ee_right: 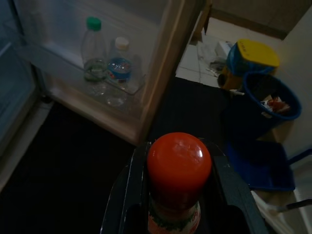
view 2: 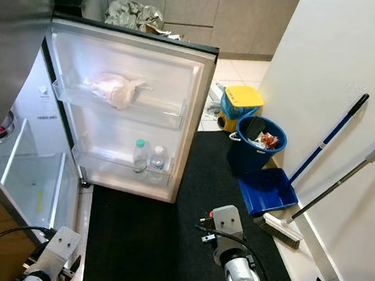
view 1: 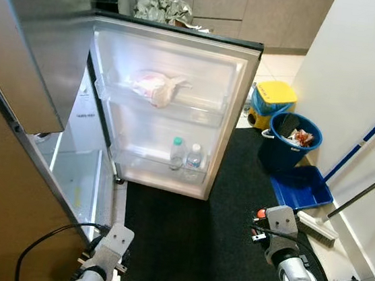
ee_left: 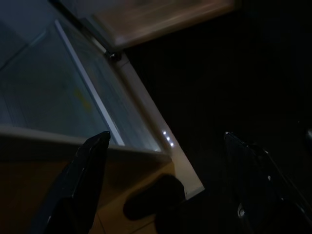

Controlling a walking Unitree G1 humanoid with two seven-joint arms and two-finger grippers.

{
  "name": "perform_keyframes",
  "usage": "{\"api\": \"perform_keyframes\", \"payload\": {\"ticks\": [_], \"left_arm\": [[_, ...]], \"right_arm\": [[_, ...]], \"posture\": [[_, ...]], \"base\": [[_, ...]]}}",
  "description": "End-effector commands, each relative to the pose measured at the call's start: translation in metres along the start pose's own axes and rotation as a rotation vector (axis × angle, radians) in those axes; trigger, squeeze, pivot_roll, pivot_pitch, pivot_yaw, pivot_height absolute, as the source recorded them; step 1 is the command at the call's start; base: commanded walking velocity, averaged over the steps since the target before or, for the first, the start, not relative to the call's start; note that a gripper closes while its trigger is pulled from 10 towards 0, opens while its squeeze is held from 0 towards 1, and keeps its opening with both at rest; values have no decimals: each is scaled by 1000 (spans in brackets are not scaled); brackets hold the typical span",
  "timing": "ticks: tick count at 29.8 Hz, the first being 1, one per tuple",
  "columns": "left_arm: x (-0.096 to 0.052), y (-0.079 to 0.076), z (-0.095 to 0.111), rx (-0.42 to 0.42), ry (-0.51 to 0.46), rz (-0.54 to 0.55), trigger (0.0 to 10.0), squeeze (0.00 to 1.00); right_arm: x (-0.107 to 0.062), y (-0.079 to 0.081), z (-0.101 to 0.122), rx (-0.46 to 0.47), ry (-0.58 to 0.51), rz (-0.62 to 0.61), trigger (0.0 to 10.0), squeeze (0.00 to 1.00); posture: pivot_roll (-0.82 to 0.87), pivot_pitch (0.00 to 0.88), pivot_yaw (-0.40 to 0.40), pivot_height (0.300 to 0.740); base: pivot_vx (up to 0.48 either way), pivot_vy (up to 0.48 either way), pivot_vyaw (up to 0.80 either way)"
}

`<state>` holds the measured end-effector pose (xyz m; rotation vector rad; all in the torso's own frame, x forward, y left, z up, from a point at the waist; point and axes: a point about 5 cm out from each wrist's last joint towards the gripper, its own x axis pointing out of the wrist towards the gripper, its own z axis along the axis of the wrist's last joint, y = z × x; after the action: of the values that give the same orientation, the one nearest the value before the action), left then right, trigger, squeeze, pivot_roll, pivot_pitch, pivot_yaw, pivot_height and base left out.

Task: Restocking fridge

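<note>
Fridge door (view 1: 170,111): swung wide open, its inner racks facing the robot.
Lower door rack (view 1: 164,168): two water bottles (view 1: 185,157) stand together toward its right end; the left end looks free.
Upper door rack (view 1: 177,109): a crumpled pale bag (view 1: 156,86) lies near its middle.
Right gripper (ee_right: 178,195): held low over the dark floor mat (view 1: 189,242) in front of the door, jaws closed around a red-capped bottle (ee_right: 179,165), which sits upright between them.
Left gripper (ee_left: 161,161): low by the fridge's bottom edge, jaws spread wide, nothing in them.
Step in hand: carrying the red-capped bottle to a door rack, I'd say.
Doing it well: keep it upright, lift over the rack's front lip, set it down in the free end beside the water bottles without knocking them.
Nearby: blue bucket (view 1: 289,142), dustpan (view 1: 301,187) and broom by the wall.
</note>
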<state>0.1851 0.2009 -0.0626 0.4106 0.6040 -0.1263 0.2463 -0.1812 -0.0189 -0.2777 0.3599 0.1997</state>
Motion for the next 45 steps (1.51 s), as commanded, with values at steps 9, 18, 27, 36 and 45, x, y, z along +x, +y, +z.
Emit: {"api": "perform_keyframes", "payload": {"ticks": [9,18,27,36,45], "left_arm": [[1,-6,-2,-80,34,10,10000,0],[10,-8,13,-57,9,20,10000,0],[13,-5,16,-65,13,32,10000,0],[13,-4,15,-64,19,38,10000,0],[13,-2,13,-74,40,58,10000,0]], "right_arm": [[-8,5,-15,-19,57,43,10000,0],[0,15,-8,-10,51,56,10000,0],[-1,21,-9,3,48,63,10000,0],[-2,22,-10,14,53,55,10000,0],[-2,22,-11,21,55,46,10000,0]], "posture": [[-67,0,-47,740],[-69,0,-39,740],[-67,0,-32,740],[-66,0,-31,740],[-63,0,-30,740]], "base": [[0,0,0],[0,0,0],[0,-327,0],[0,-376,0],[0,-208,0]]}}
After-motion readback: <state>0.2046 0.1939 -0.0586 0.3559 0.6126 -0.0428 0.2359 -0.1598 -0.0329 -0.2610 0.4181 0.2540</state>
